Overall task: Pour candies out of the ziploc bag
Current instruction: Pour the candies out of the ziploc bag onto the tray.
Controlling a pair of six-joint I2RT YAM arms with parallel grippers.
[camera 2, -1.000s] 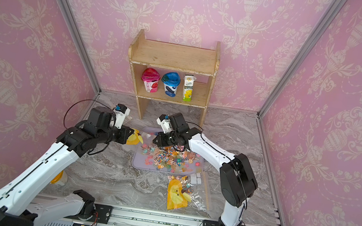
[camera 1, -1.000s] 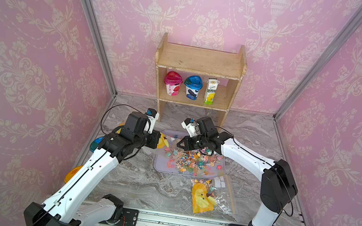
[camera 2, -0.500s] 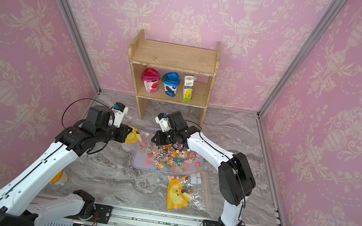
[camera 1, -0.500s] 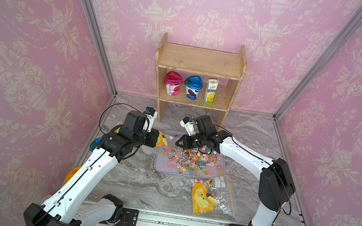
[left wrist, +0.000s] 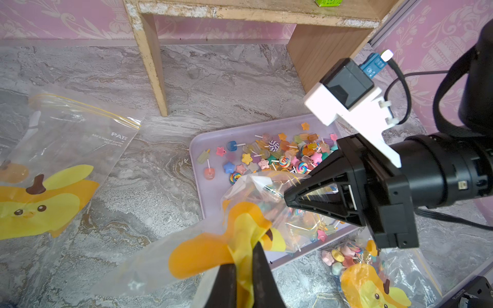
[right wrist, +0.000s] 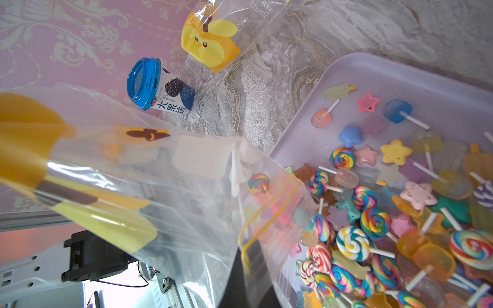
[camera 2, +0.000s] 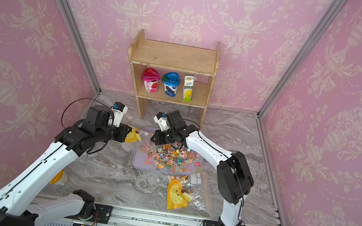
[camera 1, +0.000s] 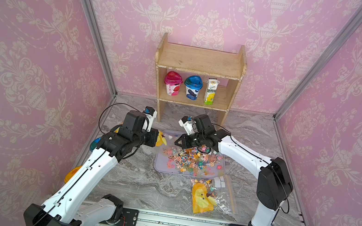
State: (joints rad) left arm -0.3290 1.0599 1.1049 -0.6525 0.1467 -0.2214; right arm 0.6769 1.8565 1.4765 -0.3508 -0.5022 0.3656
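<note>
Nearest the rail, a duck-printed ziploc bag (camera 1: 204, 196) lies flat with a handful of sweets inside, apparently waiting its turn. Just beyond it sits the lavender tray (camera 1: 160, 162), placed to catch whatever falls. Most of the candies (camera 1: 192, 160) are heaped on it, and a few remain inside the held bag (left wrist: 241, 226), close to its mouth. That bag spans the tray's left edge between the two arms. The left gripper (left wrist: 246, 269) is clamped on the printed bottom end, and the right gripper (left wrist: 290, 198) is pinched tight on the yellow zip edge over the tray. This seems meant to keep the mouth over the tray while the sweets slide out. Farther off, a third bag (left wrist: 80, 149) lies flat by the leg of the wooden shelf (camera 1: 201, 60) and looks all but empty. By count there are three bags, one tray, and candies too many to number. The shelf holds a pink cup (camera 1: 172, 85), a blue cup (camera 1: 192, 87) and one carton (camera 1: 211, 91). Another blue-lidded cup (right wrist: 157, 85) sits by the left wall.
</note>
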